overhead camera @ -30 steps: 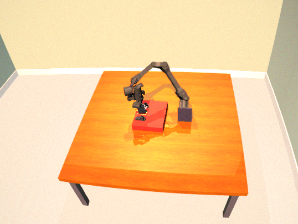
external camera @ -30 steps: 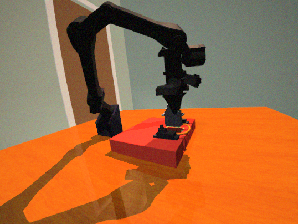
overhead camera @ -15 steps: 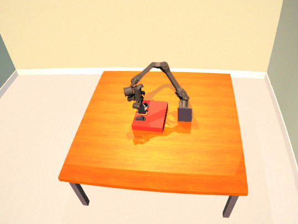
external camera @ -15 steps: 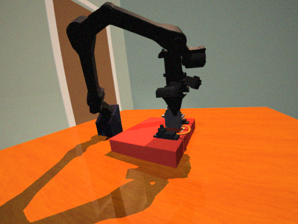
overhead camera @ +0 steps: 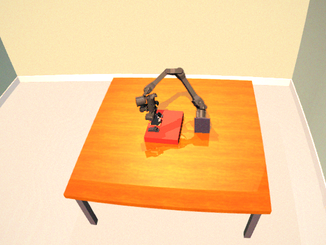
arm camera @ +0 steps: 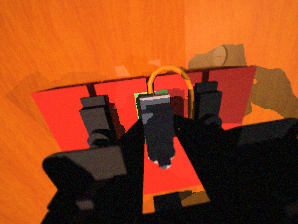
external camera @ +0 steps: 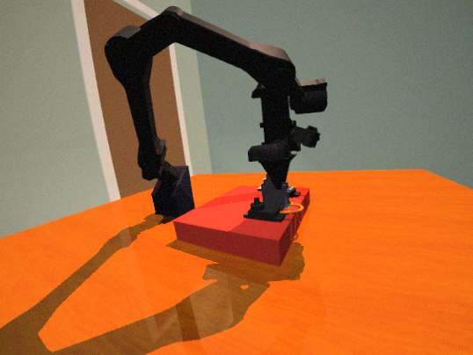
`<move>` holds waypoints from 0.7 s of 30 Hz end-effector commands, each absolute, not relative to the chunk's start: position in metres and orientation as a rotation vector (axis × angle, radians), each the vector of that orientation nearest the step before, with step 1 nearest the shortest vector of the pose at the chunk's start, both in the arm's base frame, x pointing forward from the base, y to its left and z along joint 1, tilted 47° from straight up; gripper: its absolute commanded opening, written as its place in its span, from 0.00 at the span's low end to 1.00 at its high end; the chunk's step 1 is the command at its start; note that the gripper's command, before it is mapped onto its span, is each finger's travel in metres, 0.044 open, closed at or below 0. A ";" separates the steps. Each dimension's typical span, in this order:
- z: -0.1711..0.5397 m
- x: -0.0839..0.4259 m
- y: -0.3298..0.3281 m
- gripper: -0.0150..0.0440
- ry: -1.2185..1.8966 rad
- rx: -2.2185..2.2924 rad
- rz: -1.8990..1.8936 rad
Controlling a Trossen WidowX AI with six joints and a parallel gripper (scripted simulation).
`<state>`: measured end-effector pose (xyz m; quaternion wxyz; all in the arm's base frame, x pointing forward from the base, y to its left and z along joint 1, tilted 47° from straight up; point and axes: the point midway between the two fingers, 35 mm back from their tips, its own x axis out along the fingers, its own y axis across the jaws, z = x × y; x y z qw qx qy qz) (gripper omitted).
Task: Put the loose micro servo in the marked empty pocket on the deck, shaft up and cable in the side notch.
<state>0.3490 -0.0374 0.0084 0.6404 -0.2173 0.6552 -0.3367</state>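
The loose micro servo (overhead camera: pixel 156 121) (external camera: pixel 275 197) (arm camera: pixel 159 132), dark grey, is held between the fingers of my gripper (external camera: pixel 277 184) (arm camera: pixel 156 120), which is shut on it. It stands over the marked pocket on the red deck (overhead camera: pixel 171 133) (external camera: pixel 211 215) (arm camera: pixel 60 115). The pocket's green outline (arm camera: pixel 138 100) shows past the servo's top and left sides in the wrist view; the servo covers the rest. The orange cable (external camera: pixel 301 206) (arm camera: pixel 172 68) loops out past the deck-edge side of the servo and bends right in the wrist view. The servo's underside and its gap to the deck are hidden.
One mounted black servo (overhead camera: pixel 153 129) (external camera: pixel 264 214) (arm camera: pixel 95 115) stands on one side of the pocket, another (external camera: pixel 299 193) (arm camera: pixel 206 100) on the other. Dark notches cut the deck's edge. The arm's base block (overhead camera: pixel 202 125) (external camera: pixel 176 193) stands beside the deck on the wooden table (overhead camera: pixel 169 167).
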 end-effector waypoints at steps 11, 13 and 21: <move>0.001 0.348 -0.046 0.25 1.496 -0.500 -0.768; -0.001 0.347 -0.048 0.25 1.496 -0.500 -0.768; -0.005 0.347 -0.052 0.25 1.496 -0.500 -0.768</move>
